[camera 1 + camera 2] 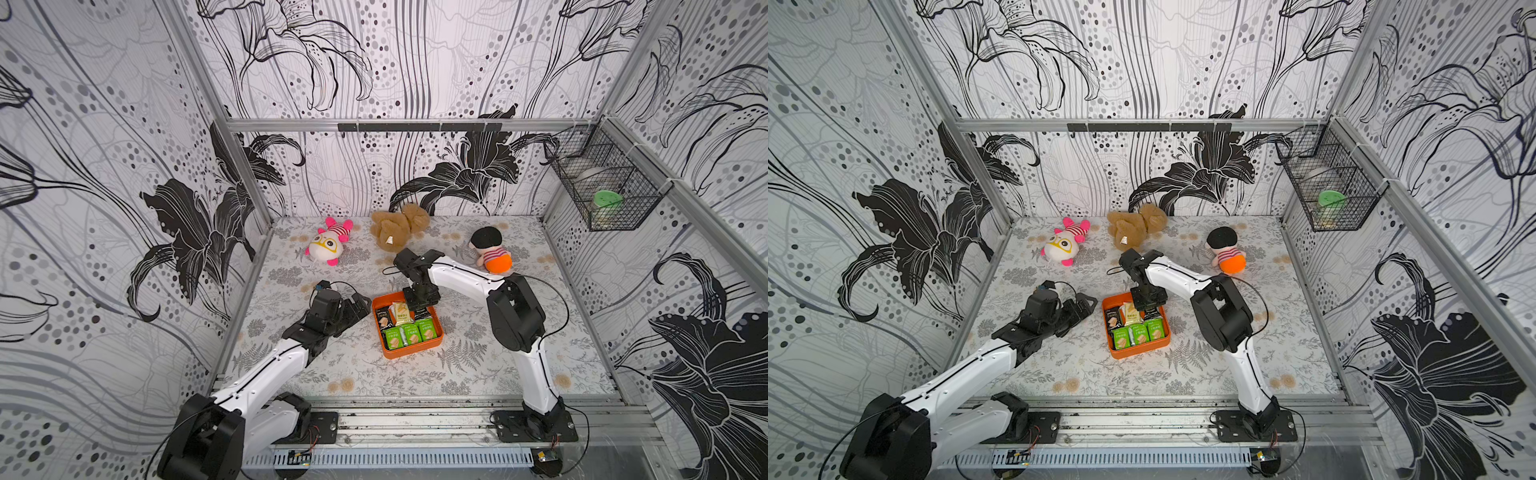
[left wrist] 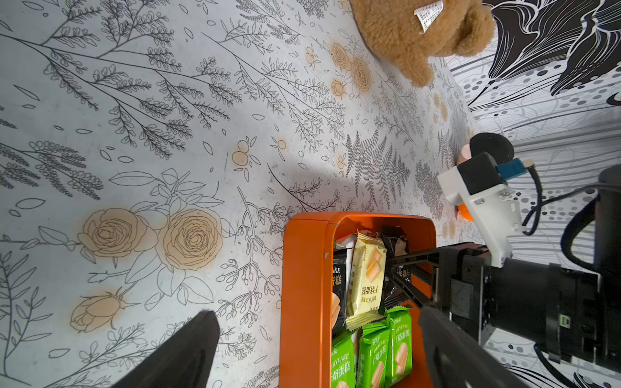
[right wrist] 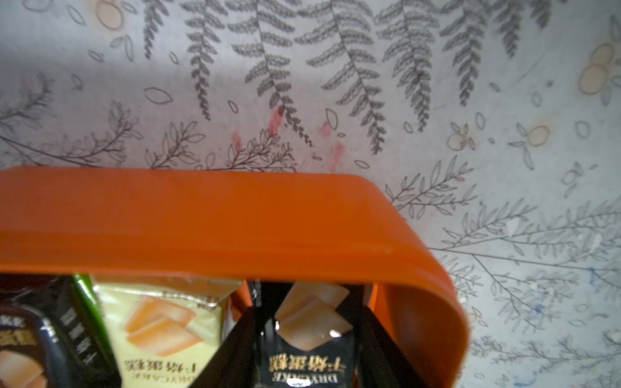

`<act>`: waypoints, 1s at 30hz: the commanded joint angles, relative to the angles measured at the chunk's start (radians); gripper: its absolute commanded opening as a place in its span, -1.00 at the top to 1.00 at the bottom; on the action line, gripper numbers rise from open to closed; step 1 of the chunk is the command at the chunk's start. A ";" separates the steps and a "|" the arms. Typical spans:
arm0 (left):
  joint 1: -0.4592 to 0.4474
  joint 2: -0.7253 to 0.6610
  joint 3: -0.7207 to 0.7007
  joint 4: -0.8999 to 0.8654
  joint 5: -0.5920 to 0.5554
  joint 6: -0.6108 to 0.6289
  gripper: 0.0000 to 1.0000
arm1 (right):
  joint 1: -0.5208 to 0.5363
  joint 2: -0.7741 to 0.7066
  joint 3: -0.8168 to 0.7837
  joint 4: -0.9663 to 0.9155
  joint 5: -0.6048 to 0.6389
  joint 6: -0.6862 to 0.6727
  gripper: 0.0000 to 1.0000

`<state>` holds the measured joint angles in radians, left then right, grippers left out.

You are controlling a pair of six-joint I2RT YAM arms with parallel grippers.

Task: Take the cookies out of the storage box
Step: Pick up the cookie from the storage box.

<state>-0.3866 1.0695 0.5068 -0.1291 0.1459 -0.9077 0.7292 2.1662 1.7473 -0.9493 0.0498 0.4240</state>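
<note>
The orange storage box [image 1: 409, 353] [image 1: 1138, 351] sits mid-table holding several cookies. Green packets [image 1: 409, 334] line its near side, with a cream packet [image 1: 402, 313] and black ones behind. My right gripper [image 1: 422, 309] [image 3: 307, 315] reaches down into the far right corner of the box. Its two fingers press the sides of a black cookie packet [image 3: 309, 336], next to the cream packet [image 3: 161, 322]. My left gripper [image 1: 361, 305] [image 2: 319, 314] hovers open at the box's left side, outside that orange wall [image 2: 302, 285] and holding nothing.
Three plush toys lie along the back of the table: a pink-and-white one [image 1: 328, 243], a brown bear [image 1: 397, 228] and a doll in orange [image 1: 490, 249]. A black wire basket [image 1: 606, 195] hangs on the right wall.
</note>
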 commanded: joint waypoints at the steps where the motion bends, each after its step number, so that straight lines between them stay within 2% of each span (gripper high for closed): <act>1: -0.005 -0.017 -0.014 0.002 -0.029 -0.010 -0.94 | 0.003 0.006 -0.005 -0.015 0.020 -0.017 0.14; 8: -0.005 -0.009 -0.007 0.011 -0.035 -0.020 -0.95 | 0.003 -0.026 0.009 -0.030 0.020 -0.031 0.22; 17: -0.006 0.030 0.002 0.041 -0.006 -0.030 -0.95 | 0.003 -0.123 -0.022 0.002 -0.080 -0.007 0.21; 22: -0.011 0.102 0.063 0.043 0.017 -0.020 -0.95 | 0.003 -0.182 -0.064 0.040 -0.119 0.019 0.21; 30: -0.034 0.180 0.155 0.045 0.014 -0.014 -0.95 | -0.006 -0.253 -0.087 0.036 -0.068 0.004 0.22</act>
<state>-0.4091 1.2308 0.6209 -0.1200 0.1543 -0.9298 0.7288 1.9678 1.6783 -0.9089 -0.0448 0.4263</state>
